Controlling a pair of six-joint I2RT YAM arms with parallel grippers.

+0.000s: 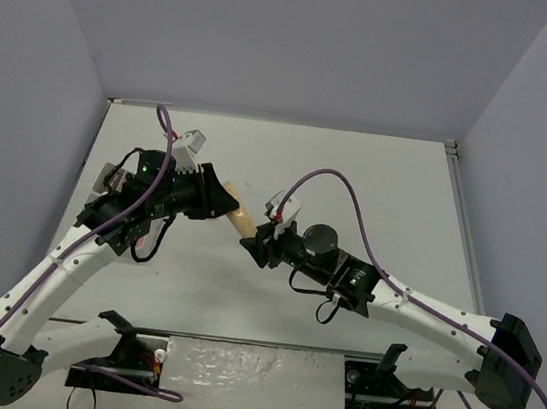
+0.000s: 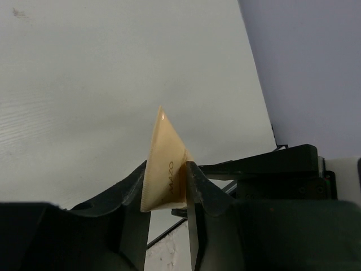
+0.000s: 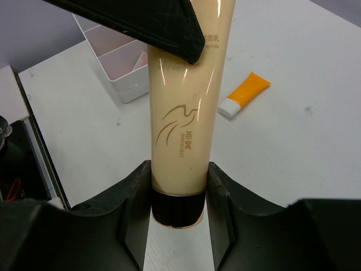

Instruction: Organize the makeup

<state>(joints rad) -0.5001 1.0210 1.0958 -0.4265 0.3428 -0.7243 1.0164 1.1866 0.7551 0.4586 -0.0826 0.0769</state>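
Note:
The beige tube (image 1: 242, 224) with a dark cap is held off the table between both arms. My left gripper (image 2: 166, 167) is shut on its flat crimped end (image 2: 163, 158). My right gripper (image 3: 177, 169) is closed around the tube (image 3: 183, 113) just above the dark cap (image 3: 176, 208), with both fingers touching it. A finger of the left gripper (image 3: 141, 22) crosses the top of the right wrist view. The orange tube with a white cap (image 3: 244, 94) lies on the table beyond. A pinkish item shows in the compartment box.
The white translucent compartment box (image 3: 121, 62) stands on the table to the left of the beige tube in the right wrist view. The right arm's dark body (image 2: 271, 169) fills the lower right of the left wrist view. Grey walls enclose the table.

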